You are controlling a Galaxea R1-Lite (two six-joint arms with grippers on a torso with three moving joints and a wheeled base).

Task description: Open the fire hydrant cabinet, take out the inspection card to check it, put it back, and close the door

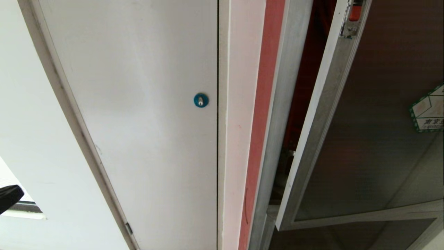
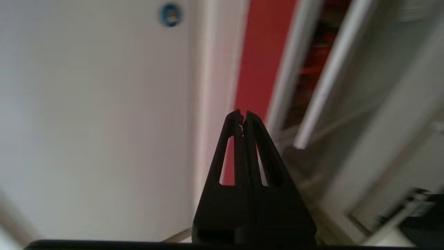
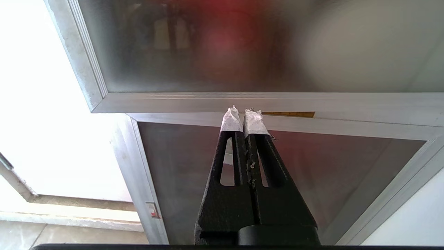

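white wall, tinted door (image 1: 374, 146) ajar

hexagonal sticker (image 1: 428, 109) cut by picture edge, fire hydrant cabinet (image 2: 312, 66) interior blurred

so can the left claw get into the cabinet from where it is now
Probably yes. The door already stands ajar, leaving a dark gap beside the fire hydrant cabinet frame, and the shut left claw points roughly toward it with nothing between. The gap looks narrow, though, so swinging the door wider first seems wise.
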